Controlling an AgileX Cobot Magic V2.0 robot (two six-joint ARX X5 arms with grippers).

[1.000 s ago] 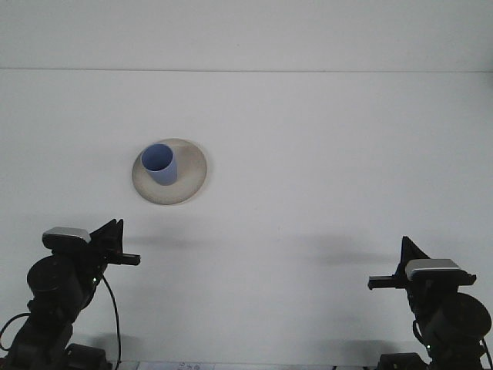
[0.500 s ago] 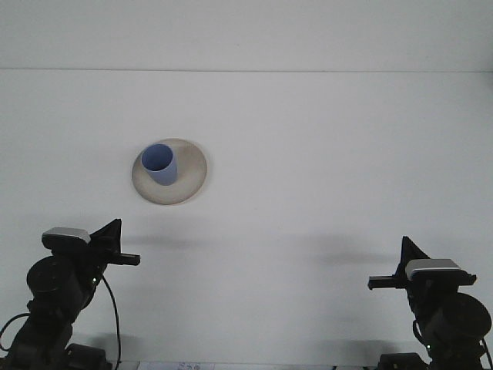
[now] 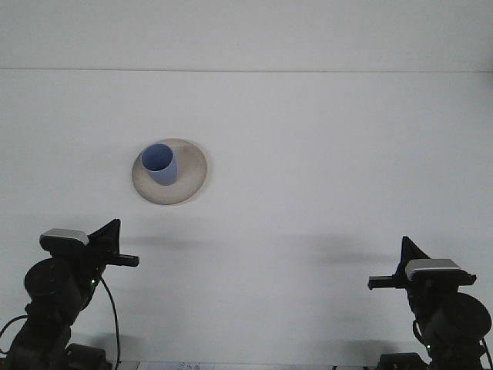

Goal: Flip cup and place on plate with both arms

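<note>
A blue cup (image 3: 159, 163) stands upright, mouth up, on a round beige plate (image 3: 189, 181) left of the table's centre. My left gripper (image 3: 123, 257) is low at the front left, well short of the plate, seen edge-on. Far off at the front right sits my right gripper (image 3: 383, 281), also edge-on. Neither gripper holds anything that I can see.
The white table (image 3: 323, 169) runs back to a pale wall. Both arm bases and their wrist cameras fill the bottom corners.
My left arm has risen slightly. The cup, the plate and the right arm have not moved.
</note>
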